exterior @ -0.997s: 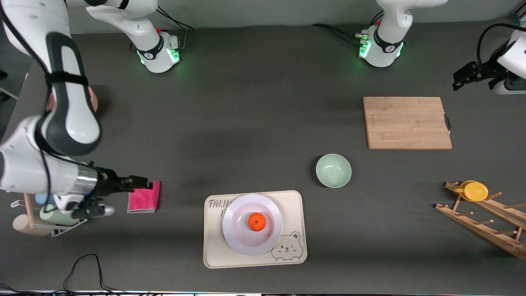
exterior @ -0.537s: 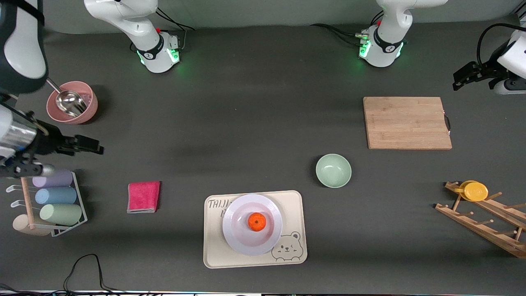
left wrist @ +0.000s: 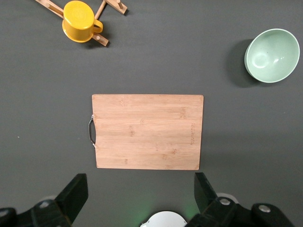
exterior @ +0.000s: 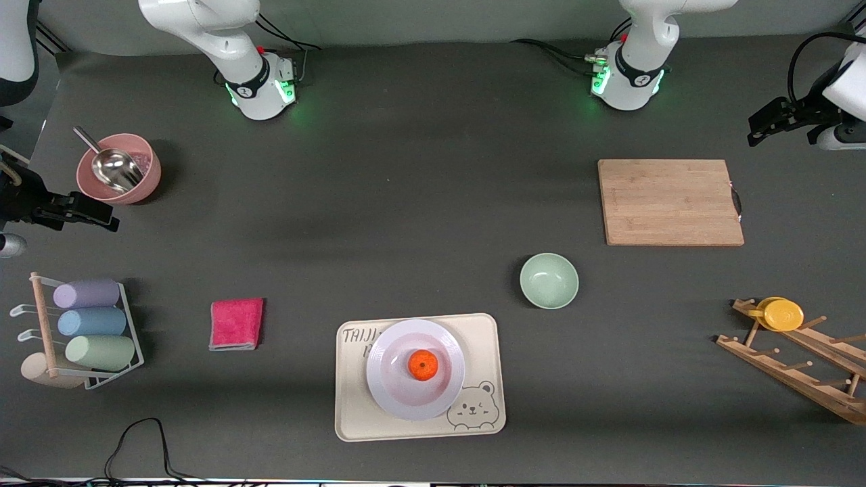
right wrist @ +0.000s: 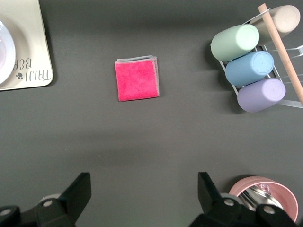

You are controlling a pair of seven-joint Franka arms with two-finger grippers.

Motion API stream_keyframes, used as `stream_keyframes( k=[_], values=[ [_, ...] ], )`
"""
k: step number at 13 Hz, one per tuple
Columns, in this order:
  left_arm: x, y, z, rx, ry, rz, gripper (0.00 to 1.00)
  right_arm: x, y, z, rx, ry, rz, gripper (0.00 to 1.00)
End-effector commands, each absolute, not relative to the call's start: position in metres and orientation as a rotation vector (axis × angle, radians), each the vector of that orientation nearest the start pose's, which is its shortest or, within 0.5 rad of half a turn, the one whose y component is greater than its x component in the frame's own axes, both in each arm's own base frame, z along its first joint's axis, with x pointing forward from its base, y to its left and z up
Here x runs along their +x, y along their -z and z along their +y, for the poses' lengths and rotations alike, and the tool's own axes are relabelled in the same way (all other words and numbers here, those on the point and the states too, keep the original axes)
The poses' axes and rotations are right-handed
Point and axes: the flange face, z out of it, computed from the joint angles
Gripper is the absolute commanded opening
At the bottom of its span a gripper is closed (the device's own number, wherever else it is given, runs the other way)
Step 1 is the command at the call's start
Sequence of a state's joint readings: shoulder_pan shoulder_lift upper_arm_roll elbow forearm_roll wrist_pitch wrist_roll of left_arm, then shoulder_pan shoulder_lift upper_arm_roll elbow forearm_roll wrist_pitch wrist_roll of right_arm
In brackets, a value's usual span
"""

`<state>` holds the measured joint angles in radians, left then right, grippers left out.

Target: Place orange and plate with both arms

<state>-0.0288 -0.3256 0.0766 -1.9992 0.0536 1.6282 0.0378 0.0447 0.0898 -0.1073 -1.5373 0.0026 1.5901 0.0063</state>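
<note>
The orange (exterior: 423, 364) sits in the middle of the plate (exterior: 389, 389), and the plate rests on the cream bear tray (exterior: 484, 338) at the near edge of the counter (exterior: 406, 203), roughly midway between the two arms' ends. Neither arm touches either thing. Judged from that, the placing looks done — what is in hand is the parking of both arms, and the next move, if any, calls only for them to hold clear of the tray.

The right pincer (exterior: 101, 220) hangs over the right arm's end of the counter, just beside the pink bowl (exterior: 145, 179) with its metal scoop (exterior: 111, 168), its fingers spread and pinching nothing. The left pincer (exterior: 761, 128) hangs over the left arm's end, above the counter near the wooden cutting board (exterior: 670, 201), fingers likewise spread and empty.

The front view alone shows the orange and the whole plate. The right wrist view catches only a sliver of the plate's rim and a corner of the tray, but shows the pink cloth (right wrist: 137, 79) and the rack of pastel cups (right wrist: 251, 66) plainly. The left wrist view shows neither task thing — it gives the board from above, the mint-green bowl (left wrist: 272, 56) and the yellow cup (left wrist: 79, 21) on the wooden peg rack (exterior: 791, 368).
</note>
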Motion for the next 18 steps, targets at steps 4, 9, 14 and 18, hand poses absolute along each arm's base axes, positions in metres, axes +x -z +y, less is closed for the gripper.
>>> stream_keyframes(
  k=[4, 9, 14, 18],
  values=[
    [0.442, -0.611, 0.024, -3.116, -0.014, -0.015, 1.0, 0.569, -0.599, -0.042, -3.173, -0.094, 0.097, 1.0],
    [0.447, -0.615, 0.026, -3.119, -0.028, -0.017, 1.0, 0.563, -0.6, -0.037, -3.159, -0.141, 0.11, 1.0],
    [0.448, -0.613, 0.025, -3.122, -0.038, -0.012, 1.0, 0.563, -0.6, -0.036, -3.157, -0.141, 0.107, 1.0],
    [0.448, -0.612, 0.025, -3.122, -0.04, -0.012, 1.0, 0.563, -0.599, -0.036, -3.157, -0.143, 0.105, 1.0]
  ],
)
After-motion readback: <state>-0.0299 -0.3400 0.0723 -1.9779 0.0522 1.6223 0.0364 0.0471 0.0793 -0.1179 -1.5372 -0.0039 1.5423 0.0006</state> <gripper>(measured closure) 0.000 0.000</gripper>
